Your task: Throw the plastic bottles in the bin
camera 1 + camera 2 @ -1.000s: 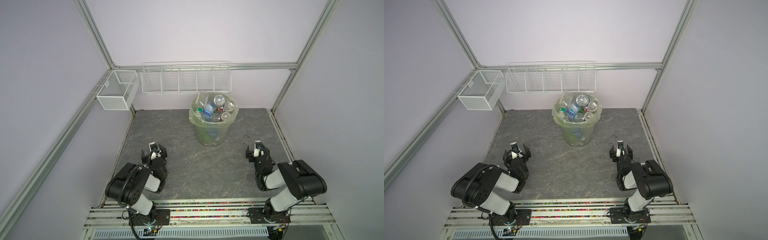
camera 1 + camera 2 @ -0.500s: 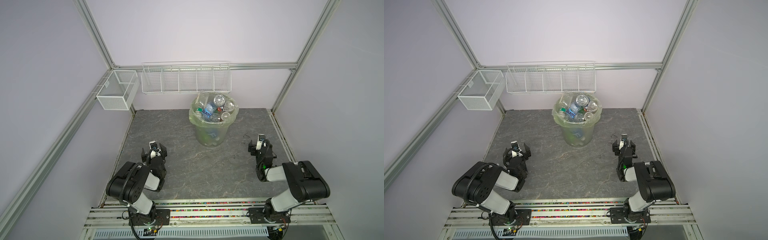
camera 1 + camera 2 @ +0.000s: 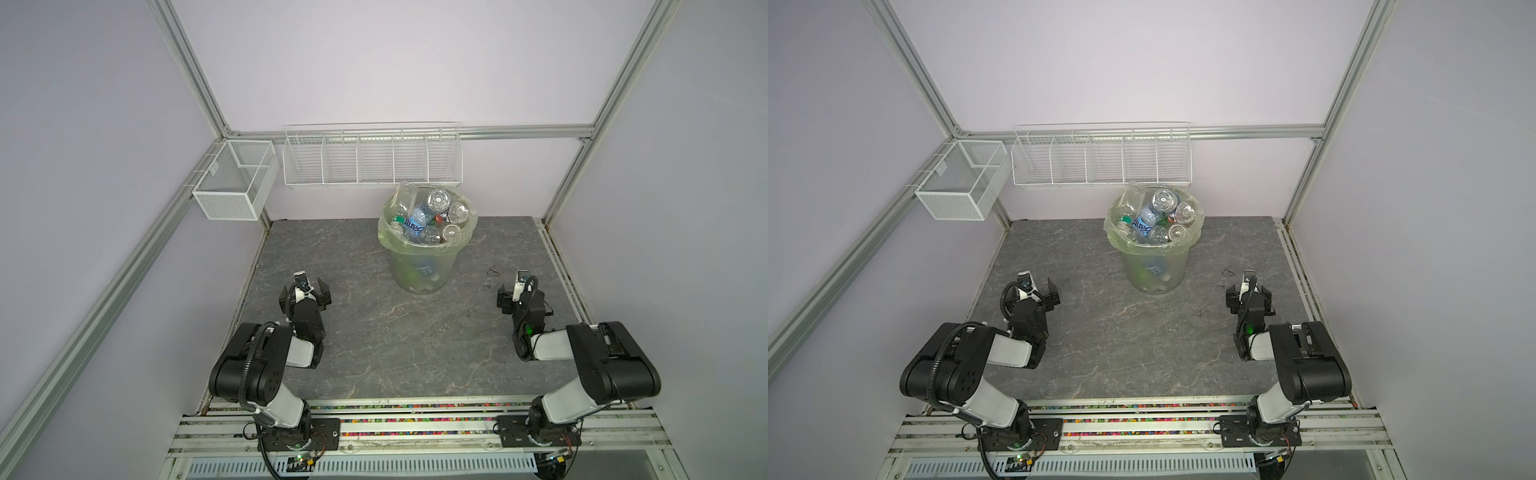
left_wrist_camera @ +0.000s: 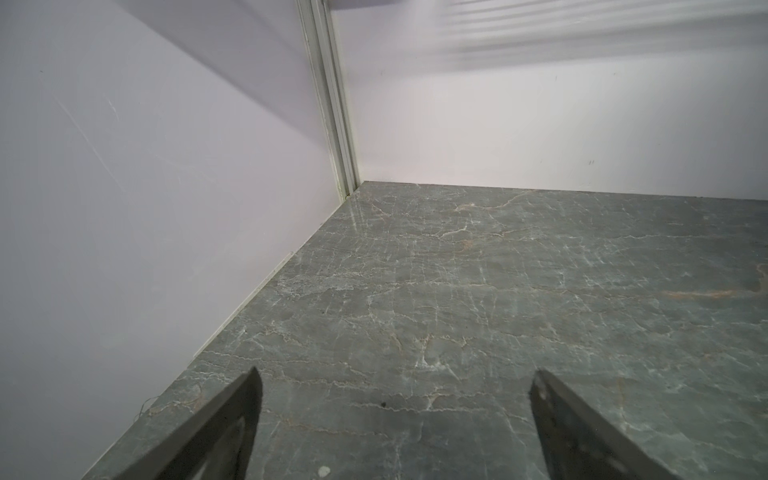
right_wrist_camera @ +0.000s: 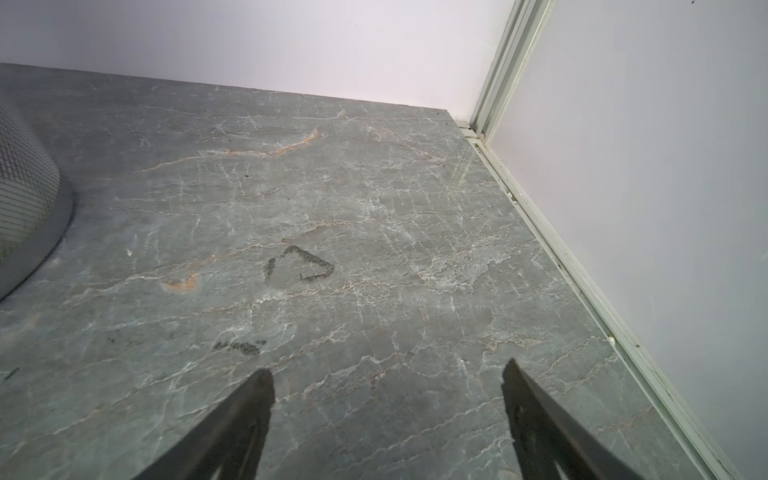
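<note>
Bottles (image 3: 428, 218) heaped in bin (image 3: 419, 270), upper centre of both top views, pile up to the rim. Bin upright on table (image 3: 374, 340), just below wire baskets (image 3: 372, 160). Left gripper (image 3: 304, 292) at lower left, jaws spread wide, gripping nothing, low over table. Right gripper (image 3: 521, 296) at lower right, likewise released; in wrist view only tabletop between fingers (image 5: 245, 415).

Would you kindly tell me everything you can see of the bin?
The bin is a round, pale green translucent plastic bucket, tapering toward its base, standing upright toward the back of the grey marbled table. A thin light-green bag lines it, folded over the rim. It is heaped above the rim with plastic bottles; more show faintly through its wall.
</note>
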`<state>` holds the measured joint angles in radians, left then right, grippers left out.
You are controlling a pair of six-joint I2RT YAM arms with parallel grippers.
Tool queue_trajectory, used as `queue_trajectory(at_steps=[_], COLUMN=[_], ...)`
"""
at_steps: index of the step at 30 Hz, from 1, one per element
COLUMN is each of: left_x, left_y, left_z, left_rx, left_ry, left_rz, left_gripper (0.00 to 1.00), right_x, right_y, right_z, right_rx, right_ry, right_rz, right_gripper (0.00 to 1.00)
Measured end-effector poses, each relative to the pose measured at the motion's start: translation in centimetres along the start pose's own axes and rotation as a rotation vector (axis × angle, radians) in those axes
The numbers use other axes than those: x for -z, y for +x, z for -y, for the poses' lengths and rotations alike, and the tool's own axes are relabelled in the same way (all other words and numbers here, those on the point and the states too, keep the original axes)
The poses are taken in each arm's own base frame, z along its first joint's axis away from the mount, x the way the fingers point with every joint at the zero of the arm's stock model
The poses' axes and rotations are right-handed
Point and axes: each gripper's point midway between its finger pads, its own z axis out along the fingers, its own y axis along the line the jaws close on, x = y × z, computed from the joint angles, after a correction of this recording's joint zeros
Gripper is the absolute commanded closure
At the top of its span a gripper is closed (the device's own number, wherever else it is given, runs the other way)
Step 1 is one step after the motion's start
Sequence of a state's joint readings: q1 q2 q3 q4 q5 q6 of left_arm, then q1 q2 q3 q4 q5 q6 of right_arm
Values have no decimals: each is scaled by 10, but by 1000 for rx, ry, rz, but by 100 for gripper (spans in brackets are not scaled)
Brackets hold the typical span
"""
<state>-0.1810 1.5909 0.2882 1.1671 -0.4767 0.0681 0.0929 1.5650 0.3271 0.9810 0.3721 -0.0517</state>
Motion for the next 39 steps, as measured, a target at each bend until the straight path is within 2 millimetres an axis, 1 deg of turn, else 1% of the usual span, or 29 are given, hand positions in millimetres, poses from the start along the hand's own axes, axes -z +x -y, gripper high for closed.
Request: queue_trajectory(at_steps=[3, 6, 8, 12, 17, 20, 23, 26, 31, 39], left_x=[-10, -22, -23, -23, -22, -18, -11, -12, -21, -21], left_y=[6, 2, 2, 8, 9, 11, 18, 20, 14, 18], left_z=[-4, -16, -18, -16, -13, -4, 9, 15, 12, 12], left_rx=[13, 50, 62, 64, 67, 59, 33, 27, 43, 44], left_ry=[-5, -32, -34, -20, -2, 60, 145, 195, 193, 192], left_rz=[-53, -71, -79, -105, -109, -100, -113, -128, -130, -149], left_gripper=[0, 0, 0, 0, 0, 3, 0, 1, 1, 1], right_x=[-2, -6, -7, -7, -7, -7, -6, -6, -9, -7], right_y=[2, 2, 1, 2, 3, 3, 2, 3, 0, 0], right_z=[3, 12, 15, 13, 12, 5, -7, -13, -12, -17], right_rx=[-13, -42, -52, -57, -59, -49, -30, -32, -44, -45], right_ry=[5, 21, 25, 17, 12, -30, -98, -155, -188, -215], right_rz=[-16, -26, -25, -32, -37, -35, -32, -41, -39, -40], right_gripper=[11, 11, 11, 11, 12, 12, 11, 12, 12, 12])
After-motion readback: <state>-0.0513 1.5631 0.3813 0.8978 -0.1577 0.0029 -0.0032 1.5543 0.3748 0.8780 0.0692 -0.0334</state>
